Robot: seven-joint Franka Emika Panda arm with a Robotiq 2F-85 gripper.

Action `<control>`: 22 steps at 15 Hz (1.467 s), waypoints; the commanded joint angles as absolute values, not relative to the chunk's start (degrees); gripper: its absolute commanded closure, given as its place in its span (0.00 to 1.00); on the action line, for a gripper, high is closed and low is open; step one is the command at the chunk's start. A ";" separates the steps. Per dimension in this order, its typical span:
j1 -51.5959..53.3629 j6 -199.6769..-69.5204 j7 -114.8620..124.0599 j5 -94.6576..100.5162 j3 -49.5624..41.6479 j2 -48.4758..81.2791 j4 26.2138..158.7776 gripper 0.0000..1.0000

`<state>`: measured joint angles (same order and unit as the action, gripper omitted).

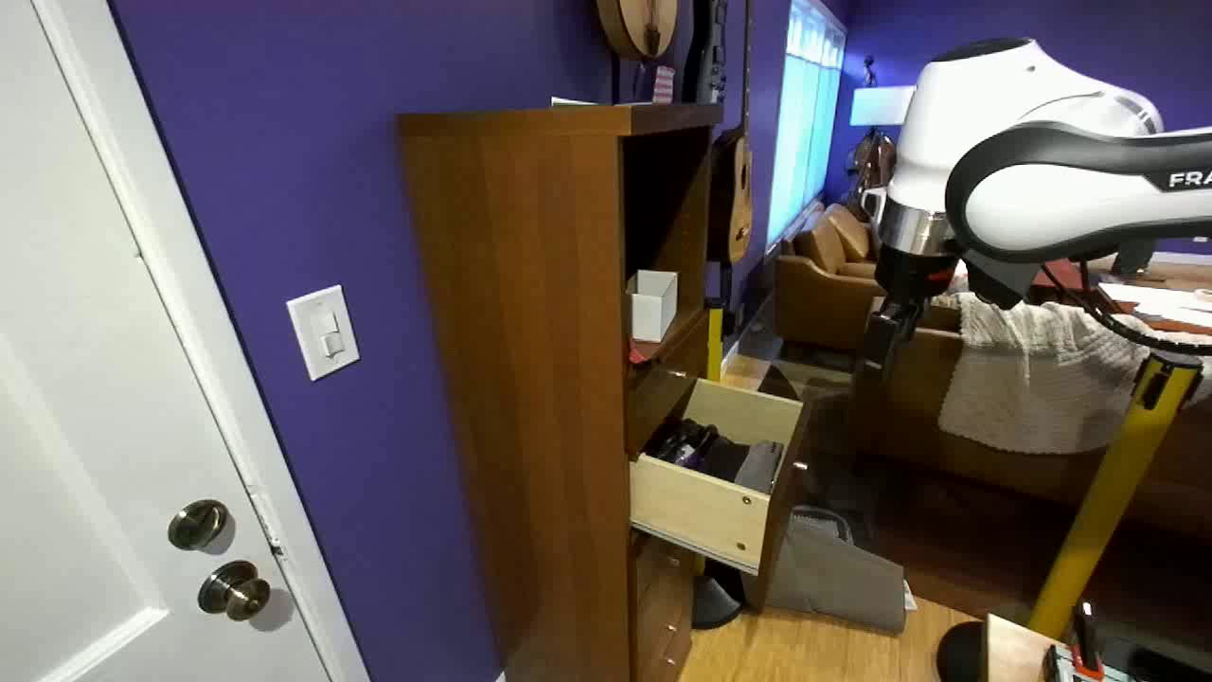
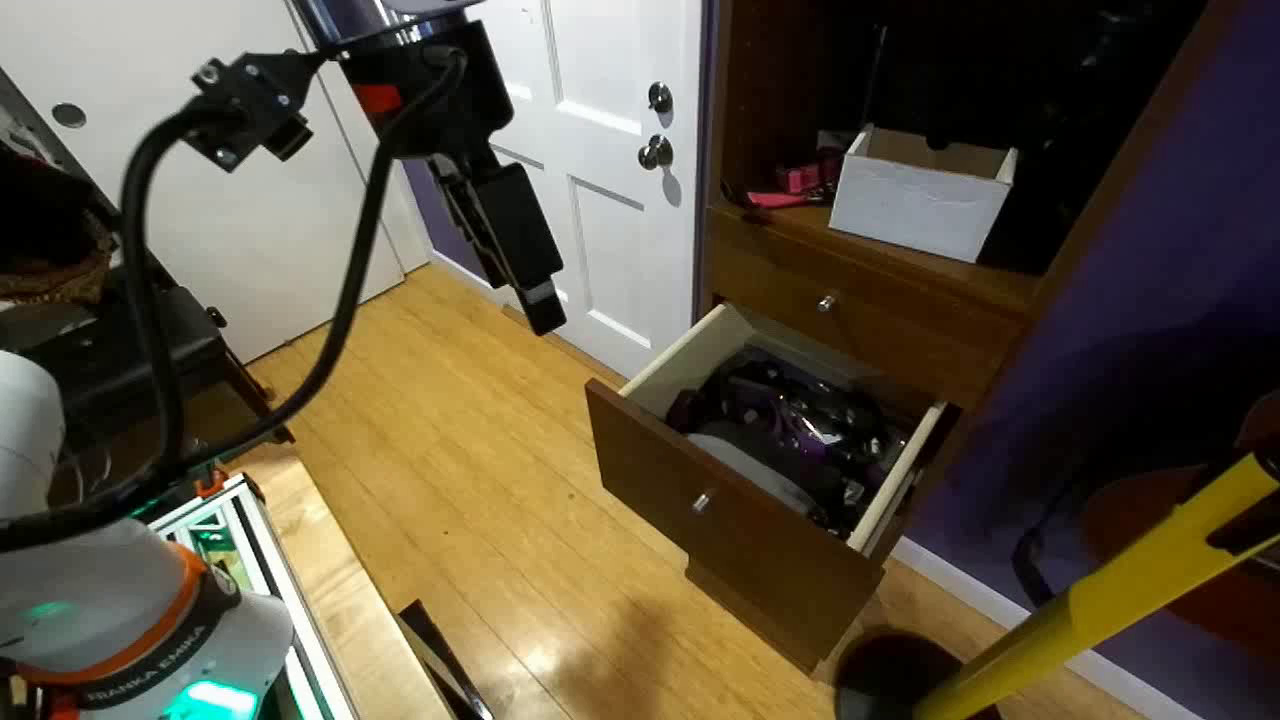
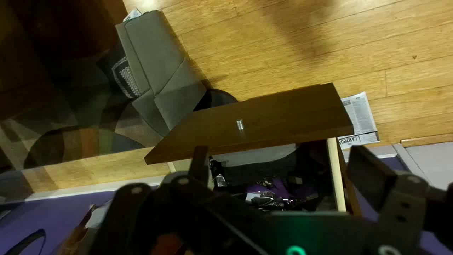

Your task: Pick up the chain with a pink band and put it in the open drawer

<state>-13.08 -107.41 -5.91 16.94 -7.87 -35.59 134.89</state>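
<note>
The open drawer (image 1: 701,502) juts out of the brown cabinet, with dark and purple items inside; its front panel (image 2: 700,510) faces the robot side. On the shelf above it, beside the white box, lies a pinkish-red piece with dark thin parts (image 2: 790,190), apparently the chain with a pink band. Only a red sliver (image 1: 637,352) of it shows in an exterior view, and its strand is too small to make out. My gripper (image 2: 545,310) hangs in the air, apart from cabinet and drawer. In the wrist view the gripper (image 3: 279,152) is open, nothing between its fingers.
The white open box (image 2: 915,200) occupies the shelf, under the cabinet top (image 1: 559,121). A shut drawer (image 2: 870,310) sits between shelf and open drawer. Yellow posts (image 2: 1110,590) stand nearby. A grey folded thing (image 3: 155,60) and newspaper (image 3: 359,117) lie on the floor.
</note>
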 commanded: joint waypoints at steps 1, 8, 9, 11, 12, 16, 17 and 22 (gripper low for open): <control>-12.20 -107.07 -5.55 17.34 -8.51 -35.60 134.68 0.00; -12.20 -107.07 -5.55 17.34 -8.51 -35.60 134.67 0.00; -12.20 -107.07 -5.55 17.34 -8.51 -35.60 134.67 0.00; -12.90 -107.53 -0.83 15.93 -8.13 -32.15 132.33 0.00; -13.31 -107.40 2.00 15.27 -7.95 -30.12 130.75 0.00; -13.47 -108.70 10.19 11.63 -8.45 -22.82 124.25 0.00; -13.43 -108.95 11.57 10.98 -8.47 -20.72 122.32 0.00; -13.04 -116.47 18.45 7.45 -8.51 -11.36 113.42 0.00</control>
